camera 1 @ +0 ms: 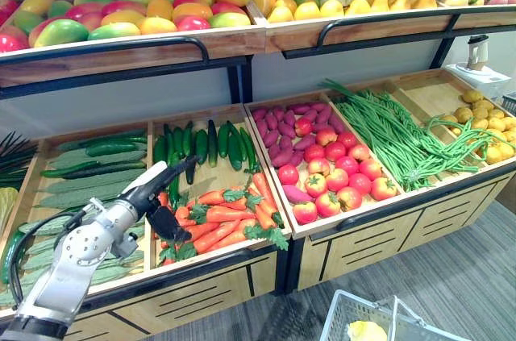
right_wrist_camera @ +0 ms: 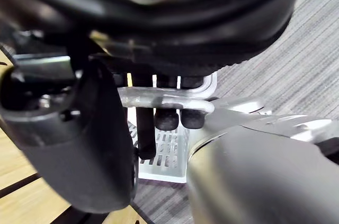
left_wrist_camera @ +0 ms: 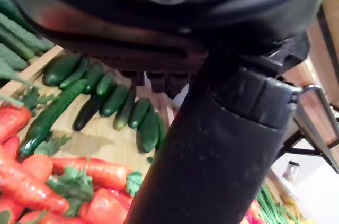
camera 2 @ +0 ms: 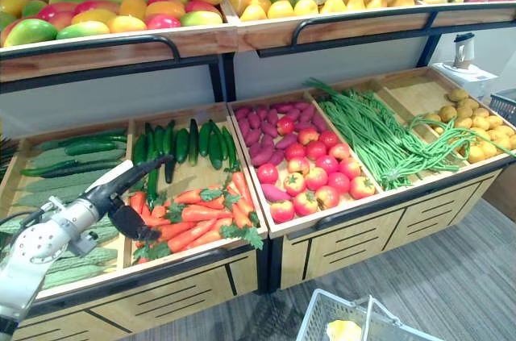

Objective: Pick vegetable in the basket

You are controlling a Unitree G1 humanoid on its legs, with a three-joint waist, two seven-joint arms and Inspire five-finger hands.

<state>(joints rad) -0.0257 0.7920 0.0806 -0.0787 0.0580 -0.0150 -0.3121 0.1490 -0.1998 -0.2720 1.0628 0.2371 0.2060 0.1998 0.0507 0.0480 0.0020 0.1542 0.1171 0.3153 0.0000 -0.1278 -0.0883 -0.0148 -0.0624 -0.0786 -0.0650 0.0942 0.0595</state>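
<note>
Orange carrots (camera 1: 216,218) with green tops fill the front middle bin, with dark cucumbers (camera 1: 201,143) at its back. My left hand (camera 1: 155,193) hovers over the bin's left edge, open, fingers stretched toward the cucumbers and holding nothing. Its thumb (left_wrist_camera: 212,155) shows above the carrots (left_wrist_camera: 85,173) in the left wrist view. My right hand (right_wrist_camera: 79,144) is low beside the stand; its fingers (right_wrist_camera: 167,119) are curled round the grey handle (right_wrist_camera: 164,100) of the white wire basket (camera 1: 355,313), which hangs above the floor with a yellow item (camera 1: 367,330) inside.
Long ridged gourds (camera 1: 76,192) lie in the left bin. Red fruit and purple tubers (camera 1: 322,168), green beans (camera 1: 395,135) and yellow fruit (camera 1: 488,123) fill the bins to the right. An upper shelf (camera 1: 121,55) of mangoes and pears overhangs the back.
</note>
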